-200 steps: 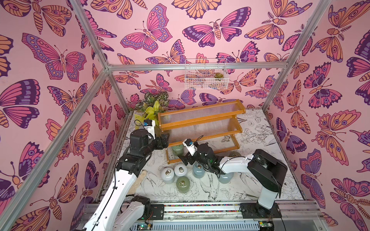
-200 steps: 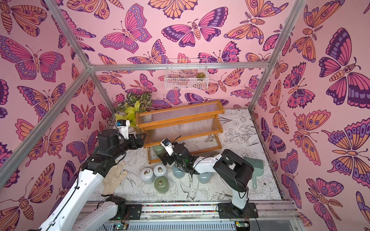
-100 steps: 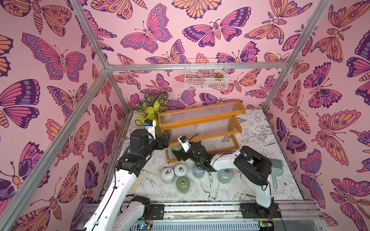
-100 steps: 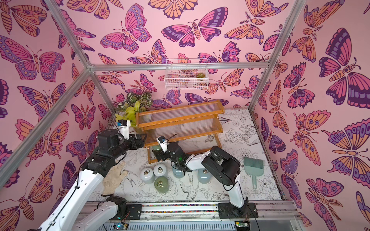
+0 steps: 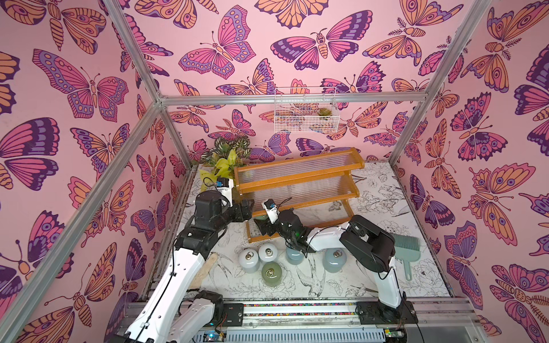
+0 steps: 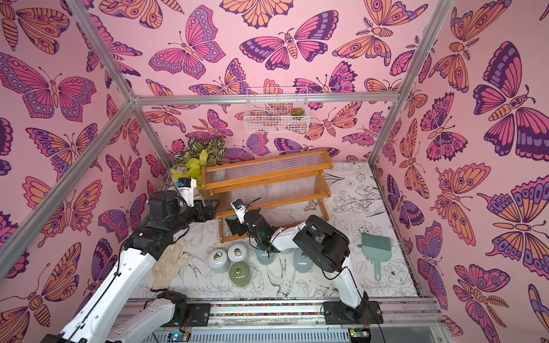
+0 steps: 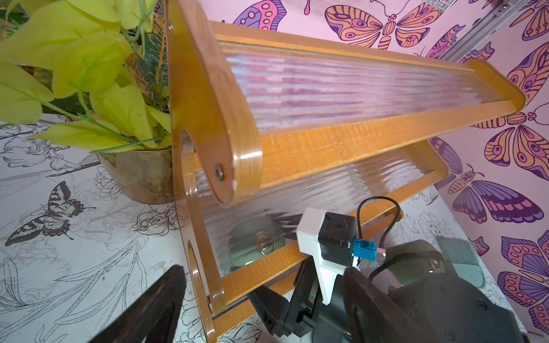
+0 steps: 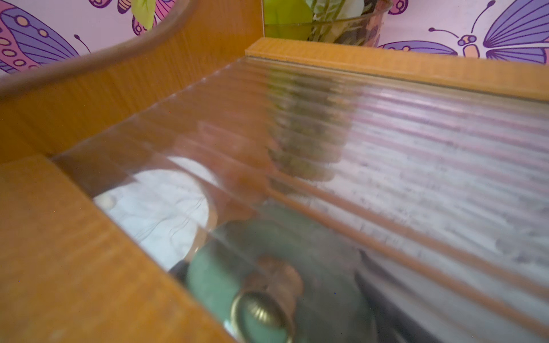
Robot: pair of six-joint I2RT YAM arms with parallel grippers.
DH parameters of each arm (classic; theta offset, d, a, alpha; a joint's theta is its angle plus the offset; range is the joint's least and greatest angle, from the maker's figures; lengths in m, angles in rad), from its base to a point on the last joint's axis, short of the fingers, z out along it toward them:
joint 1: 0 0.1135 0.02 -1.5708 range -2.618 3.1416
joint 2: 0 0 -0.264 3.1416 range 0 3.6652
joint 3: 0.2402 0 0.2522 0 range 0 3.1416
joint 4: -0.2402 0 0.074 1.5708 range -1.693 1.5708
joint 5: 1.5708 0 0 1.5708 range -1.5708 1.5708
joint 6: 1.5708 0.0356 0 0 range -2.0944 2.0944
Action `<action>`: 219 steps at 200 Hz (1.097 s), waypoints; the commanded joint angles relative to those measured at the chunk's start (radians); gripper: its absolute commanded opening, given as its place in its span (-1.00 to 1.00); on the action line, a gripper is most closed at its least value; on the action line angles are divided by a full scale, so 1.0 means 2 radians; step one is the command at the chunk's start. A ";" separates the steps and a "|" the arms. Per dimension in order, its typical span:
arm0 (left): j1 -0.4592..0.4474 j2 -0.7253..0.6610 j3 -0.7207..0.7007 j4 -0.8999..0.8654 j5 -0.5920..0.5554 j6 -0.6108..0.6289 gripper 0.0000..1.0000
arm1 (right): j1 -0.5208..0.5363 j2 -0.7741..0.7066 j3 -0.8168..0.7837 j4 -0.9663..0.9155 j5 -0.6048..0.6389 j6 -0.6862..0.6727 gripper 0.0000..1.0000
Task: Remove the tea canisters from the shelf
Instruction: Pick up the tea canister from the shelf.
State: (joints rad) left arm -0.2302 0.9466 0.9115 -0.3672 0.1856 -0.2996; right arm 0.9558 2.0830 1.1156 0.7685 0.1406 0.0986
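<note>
Spread wide with nothing between them: so the jaws of the left gripper [image 5: 249, 208] are seen, its dark fingers [image 7: 160, 297] framing the left wrist view. The left arm is bent at the elbow above the rail and levelled toward the left end of the shelf [image 5: 297, 175], the gripper held just short of the wooden frame.

The right arm is folded at its black elbow, and its forearm is stretched low over the table [image 5: 371, 184] toward 10 o'clock in both top views. The right gripper [image 5: 263, 228] is set at the left end of the lowest tier. A green canister [image 8: 267, 297] stands upright there, seen through the ribbed plastic. Dark shapes lie on either side of it, but whether the jaws are pressed on it cannot be told, since the right wrist view is blurred.

At 6 o'clock from the shelf, five jars stand upright on the table:
- two white canisters [image 5: 249, 260] side by side
- a second green jar [image 5: 271, 273] just at their 5 o'clock
- two pale blue canisters [image 5: 335, 260] at 3 o'clock — one partly hidden by the forearm

A brush [image 5: 407, 252] lies further toward 3 o'clock, and a glove [image 6: 169, 264] at 9 o'clock.
</note>
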 commanded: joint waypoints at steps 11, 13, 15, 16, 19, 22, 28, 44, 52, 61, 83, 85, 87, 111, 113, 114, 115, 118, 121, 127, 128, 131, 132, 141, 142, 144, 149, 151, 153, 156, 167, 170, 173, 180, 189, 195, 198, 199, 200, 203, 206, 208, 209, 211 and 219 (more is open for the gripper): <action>-0.003 0.001 -0.001 0.001 0.001 0.003 0.72 | 0.002 0.004 0.006 -0.011 0.016 -0.017 0.33; -0.002 0.000 -0.001 0.002 0.001 0.003 0.72 | 0.002 0.004 0.005 -0.011 0.016 -0.018 0.31; -0.002 0.001 -0.001 0.001 0.000 0.003 0.72 | 0.002 0.004 0.005 -0.011 0.016 -0.019 0.28; -0.003 0.000 -0.001 0.001 0.000 0.003 0.72 | 0.002 0.003 0.005 -0.010 0.016 -0.019 0.27; -0.003 0.000 -0.001 0.001 0.000 0.004 0.72 | 0.002 0.003 0.005 -0.010 0.015 -0.021 0.23; -0.003 0.000 -0.001 0.001 0.000 0.004 0.72 | 0.002 0.003 0.005 -0.009 0.014 -0.022 0.19; -0.002 0.000 -0.001 0.001 -0.001 0.005 0.72 | 0.002 0.002 0.004 -0.007 0.011 -0.025 0.12; -0.003 -0.001 -0.001 0.001 -0.002 0.005 0.72 | 0.002 -0.004 -0.001 0.003 0.003 -0.032 -0.02; -0.002 -0.002 -0.002 0.001 -0.002 0.006 0.72 | 0.002 -0.009 -0.004 0.008 -0.004 -0.038 -0.07; -0.003 -0.003 -0.002 0.001 -0.002 0.005 0.72 | 0.002 -0.017 -0.008 0.014 -0.011 -0.045 -0.09; -0.003 -0.005 -0.003 0.001 -0.004 0.006 0.72 | 0.002 -0.037 -0.025 0.035 -0.030 -0.063 -0.11; -0.003 -0.005 -0.003 0.000 -0.004 0.006 0.72 | 0.002 -0.039 -0.026 0.036 -0.031 -0.064 -0.11; -0.003 -0.005 -0.003 0.001 -0.004 0.005 0.72 | 0.002 -0.041 -0.027 0.037 -0.032 -0.065 -0.12; -0.002 -0.004 -0.002 0.001 -0.005 0.006 0.72 | 0.002 -0.064 -0.044 0.048 -0.047 -0.080 -0.12; -0.002 -0.004 -0.002 0.001 -0.005 0.006 0.72 | 0.002 -0.066 -0.045 0.049 -0.048 -0.082 -0.13; -0.003 -0.004 -0.002 0.001 -0.005 0.006 0.72 | 0.002 -0.067 -0.046 0.048 -0.049 -0.082 -0.13; -0.002 -0.004 -0.002 0.000 -0.005 0.006 0.72 | 0.002 -0.067 -0.046 0.048 -0.049 -0.083 -0.13; -0.003 -0.003 -0.002 0.000 -0.006 0.006 0.72 | 0.002 -0.070 -0.047 0.048 -0.049 -0.084 -0.13; -0.002 -0.003 -0.002 0.000 -0.006 0.006 0.72 | 0.002 -0.072 -0.049 0.047 -0.049 -0.084 -0.13; -0.003 -0.003 -0.003 0.000 -0.007 0.006 0.72 | 0.002 -0.077 -0.052 0.045 -0.051 -0.085 -0.13; -0.003 -0.003 -0.003 0.000 -0.007 0.006 0.72 | 0.001 -0.077 -0.053 0.045 -0.052 -0.086 -0.13; -0.003 -0.003 -0.002 0.000 -0.007 0.005 0.72 | 0.001 -0.079 -0.055 0.046 -0.054 -0.087 -0.13; -0.003 -0.003 -0.002 0.000 -0.006 0.005 0.72 | 0.001 -0.079 -0.055 0.046 -0.054 -0.087 -0.13; -0.003 -0.003 -0.002 0.000 -0.007 0.006 0.72 | 0.001 -0.087 -0.061 0.047 -0.055 -0.089 -0.13; -0.003 -0.003 -0.002 0.000 -0.007 0.006 0.72 | 0.001 -0.088 -0.062 0.047 -0.055 -0.089 -0.14; -0.002 -0.003 -0.002 0.001 -0.007 0.006 0.72 | 0.001 -0.090 -0.064 0.048 -0.055 -0.089 -0.14; -0.002 -0.003 -0.002 0.001 -0.007 0.005 0.72 | 0.001 -0.094 -0.068 0.049 -0.055 -0.089 -0.14; -0.003 -0.003 -0.002 0.001 -0.007 0.005 0.72 | 0.001 -0.095 -0.071 0.051 -0.056 -0.089 -0.14; -0.003 -0.003 -0.002 0.001 -0.007 0.004 0.72 | 0.001 -0.096 -0.072 0.052 -0.056 -0.090 -0.14; -0.003 -0.003 -0.002 0.000 -0.006 0.005 0.72 | 0.001 -0.099 -0.074 0.053 -0.056 -0.090 -0.14; -0.002 -0.004 -0.002 0.001 -0.007 0.005 0.72 | 0.001 -0.109 -0.084 0.053 -0.053 -0.089 -0.14; -0.003 -0.004 -0.002 0.001 -0.007 0.004 0.72 | 0.001 -0.112 -0.086 0.054 -0.053 -0.089 -0.14; -0.002 -0.004 -0.002 0.001 -0.008 0.004 0.72 | 0.001 -0.115 -0.090 0.054 -0.053 -0.090 -0.14; -0.002 -0.004 -0.002 0.001 -0.008 0.004 0.72 | 0.001 -0.122 -0.096 0.054 -0.052 -0.090 -0.15; -0.003 -0.004 -0.002 0.001 -0.008 0.004 0.72 | 0.001 -0.131 -0.104 0.054 -0.053 -0.089 -0.15; -0.003 -0.004 -0.002 0.001 -0.008 0.004 0.72 | 0.001 -0.137 -0.110 0.056 -0.056 -0.091 -0.15; -0.003 -0.005 -0.002 0.001 -0.008 0.004 0.72 | 0.001 -0.139 -0.112 0.056 -0.057 -0.092 -0.15; -0.003 -0.005 -0.002 0.001 -0.008 0.004 0.72 | 0.001 -0.140 -0.112 0.056 -0.057 -0.092 -0.15; -0.003 -0.005 -0.002 0.001 -0.008 0.004 0.72 | 0.001 -0.140 -0.113 0.056 -0.057 -0.092 -0.15; -0.003 -0.005 -0.002 0.001 -0.008 0.004 0.72 | 0.001 -0.143 -0.114 0.055 -0.057 -0.092 -0.16; -0.003 -0.005 -0.002 0.001 -0.008 0.003 0.72 | 0.001 -0.145 -0.115 0.053 -0.057 -0.092 -0.16; -0.003 -0.004 -0.002 0.001 -0.008 0.003 0.72 | 0.001 -0.146 -0.115 0.052 -0.056 -0.091 -0.16; -0.003 -0.004 -0.002 0.001 -0.008 0.003 0.72 | 0.001 -0.147 -0.116 0.052 -0.056 -0.091 -0.16; -0.003 -0.004 -0.002 0.002 -0.008 0.003 0.72 | 0.001 -0.147 -0.117 0.052 -0.055 -0.092 -0.16; -0.003 -0.004 -0.003 0.001 -0.008 0.003 0.72 | 0.001 -0.150 -0.118 0.053 -0.054 -0.093 -0.16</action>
State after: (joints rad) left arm -0.2306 0.9463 0.9115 -0.3672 0.1814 -0.2966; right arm 0.9562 1.8725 0.8608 0.7715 0.0246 -0.0193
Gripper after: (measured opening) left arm 0.859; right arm 0.831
